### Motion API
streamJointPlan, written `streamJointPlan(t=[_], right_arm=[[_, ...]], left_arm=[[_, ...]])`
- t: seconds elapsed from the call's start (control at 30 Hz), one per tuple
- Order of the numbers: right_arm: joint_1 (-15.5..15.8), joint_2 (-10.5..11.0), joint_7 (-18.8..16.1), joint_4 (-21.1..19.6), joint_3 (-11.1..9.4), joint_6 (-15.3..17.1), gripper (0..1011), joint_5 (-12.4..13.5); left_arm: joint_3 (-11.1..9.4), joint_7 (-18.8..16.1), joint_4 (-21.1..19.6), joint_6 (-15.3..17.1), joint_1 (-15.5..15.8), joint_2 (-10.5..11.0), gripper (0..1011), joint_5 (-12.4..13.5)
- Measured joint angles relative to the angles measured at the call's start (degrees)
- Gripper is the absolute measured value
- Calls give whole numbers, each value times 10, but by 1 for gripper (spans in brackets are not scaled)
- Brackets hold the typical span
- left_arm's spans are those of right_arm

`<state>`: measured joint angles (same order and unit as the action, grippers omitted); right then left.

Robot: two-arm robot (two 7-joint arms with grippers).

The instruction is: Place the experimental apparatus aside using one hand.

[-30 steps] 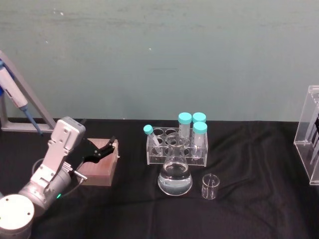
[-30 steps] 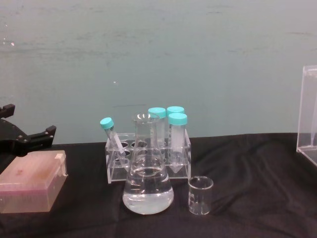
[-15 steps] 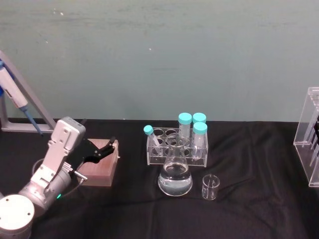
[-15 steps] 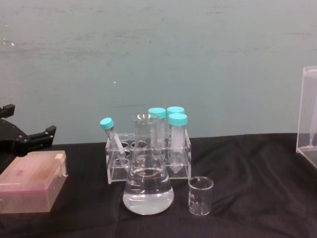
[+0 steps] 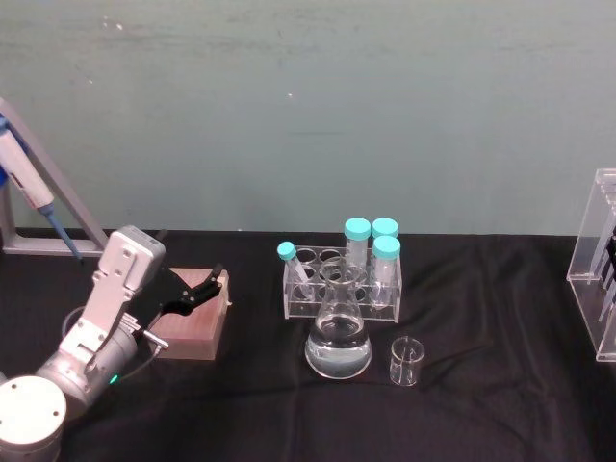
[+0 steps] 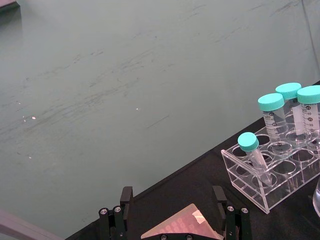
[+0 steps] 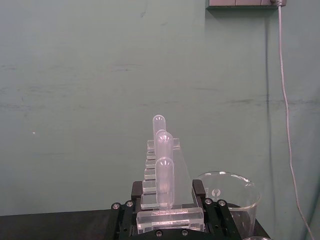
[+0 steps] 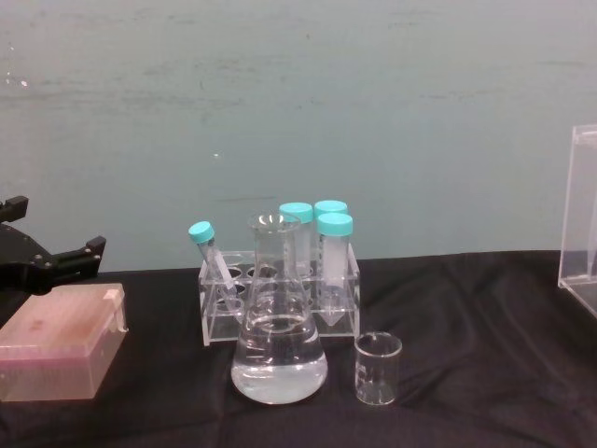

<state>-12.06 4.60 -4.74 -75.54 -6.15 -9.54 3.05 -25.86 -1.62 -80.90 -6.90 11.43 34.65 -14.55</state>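
Observation:
The tall acrylic stand [image 5: 602, 279] with plastic pipettes stands at the table's far right edge and also shows in the chest view [image 8: 580, 224]. In the right wrist view my right gripper [image 7: 167, 189] is shut on the stand's upper part, with the pipettes [image 7: 164, 175] upright between its fingers. The conical flask [image 5: 338, 339] with clear liquid and the small beaker [image 5: 405, 361] stand mid-table, the beaker just right of the flask. My left gripper [image 5: 205, 287] hangs open at the left, over a pink box [image 5: 192, 322].
A clear rack [image 5: 342, 281] of teal-capped tubes stands right behind the flask. A pipettor on a stand [image 5: 34, 197] is at the far left. A wide glass rim [image 7: 227, 192] shows beside the acrylic stand in the right wrist view. Bare black cloth lies between beaker and stand.
The acrylic stand at the right edge has shifted slightly downward in the head view. The left arm, flask, beaker and rack have not moved.

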Motion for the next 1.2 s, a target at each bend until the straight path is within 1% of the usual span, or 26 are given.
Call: streamJointPlan(t=[0.57, 0.63, 0.73, 0.8, 0.83, 0.87, 0.93, 0.97, 1.0, 1.1, 1.2], right_arm=[[-1, 0, 0, 2, 1, -2, 616, -1], [-1, 0, 0, 2, 1, -2, 634, -1], [-1, 0, 0, 2, 1, -2, 711, -1], [-1, 0, 0, 2, 1, -2, 783, -1], [-1, 0, 0, 2, 1, -2, 800, -1], [-1, 0, 0, 2, 1, -2, 853, -1], [-1, 0, 0, 2, 1, -2, 887, -1], [-1, 0, 0, 2, 1, -2, 932, -1], [-1, 0, 0, 2, 1, -2, 932, -1], [-1, 0, 0, 2, 1, -3, 1002, -1], [-1, 0, 0, 2, 1, -3, 1003, -1]], left_arm=[[0, 0, 0, 0, 0, 0, 1000, 0], [0, 0, 0, 0, 0, 0, 1000, 0], [0, 0, 0, 0, 0, 0, 1000, 0], [0, 0, 0, 0, 0, 0, 1000, 0], [0, 0, 0, 0, 0, 0, 1000, 0], [0, 0, 0, 0, 0, 0, 1000, 0], [0, 0, 0, 0, 0, 0, 1000, 0], [0, 0, 0, 0, 0, 0, 1000, 0], [0, 0, 0, 0, 0, 0, 1000, 0], [0, 0, 0, 0, 0, 0, 1000, 0], [0, 0, 0, 0, 0, 0, 1000, 0]])
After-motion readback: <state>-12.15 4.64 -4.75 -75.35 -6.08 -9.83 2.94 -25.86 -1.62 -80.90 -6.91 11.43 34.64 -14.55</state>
